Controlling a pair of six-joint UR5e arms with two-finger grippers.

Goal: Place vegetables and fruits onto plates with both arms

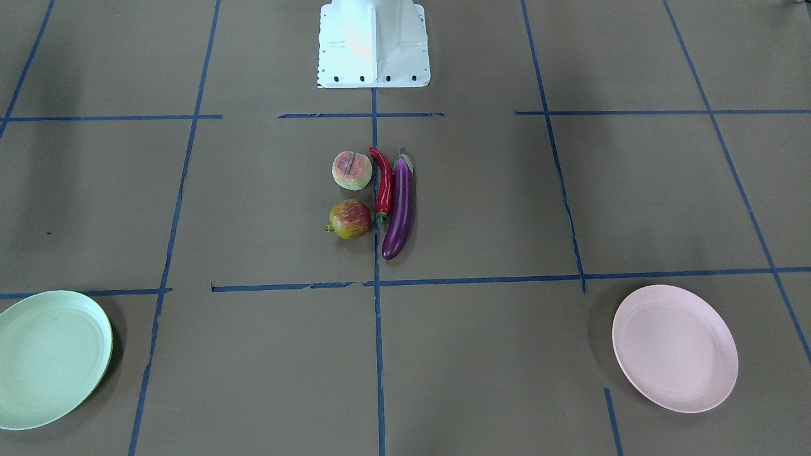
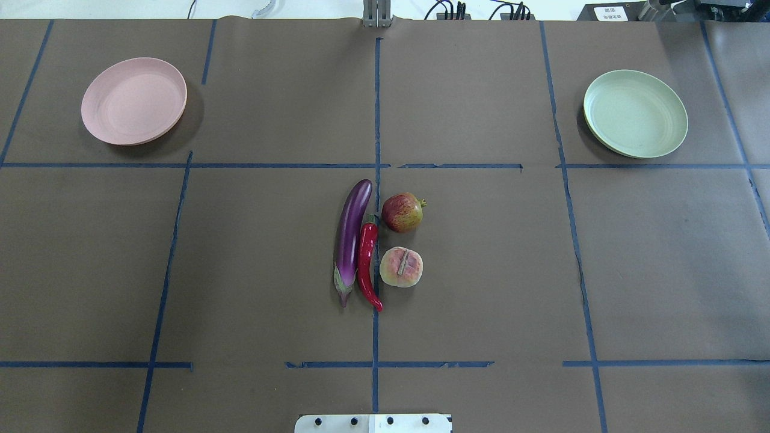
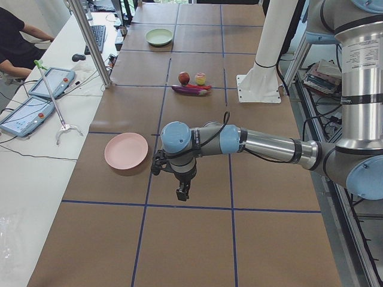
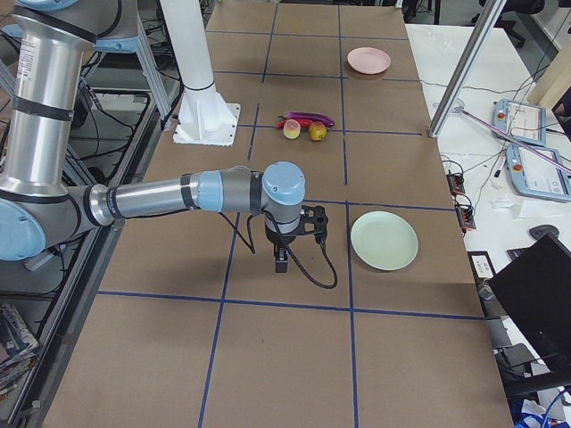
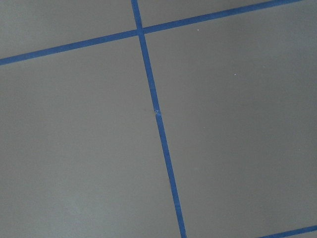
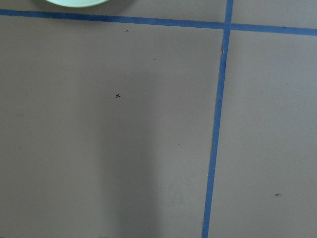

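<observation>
In the middle of the table lie the purple eggplant point(image 2: 352, 231) and the red chili point(image 2: 366, 255) side by side, touching. Beside them are the peach point(image 2: 401, 267) and the red-yellow-green fruit point(image 2: 402, 211). The pink plate point(image 2: 133, 100) stands far left and the green plate point(image 2: 635, 113) far right, both bare. My left gripper point(image 3: 181, 192) hangs above the table near the pink plate point(image 3: 126, 150). My right gripper point(image 4: 281, 260) hangs near the green plate point(image 4: 384, 240). Both show only in the side views, so I cannot tell whether they are open or shut.
The white base block point(image 1: 374, 44) stands at the robot's edge. Blue tape lines cross the brown table. A metal post point(image 3: 90, 42), tablets point(image 3: 27, 113) and a seated operator point(image 3: 18, 42) are at the far side. The green plate's rim point(image 6: 74, 2) shows in the right wrist view.
</observation>
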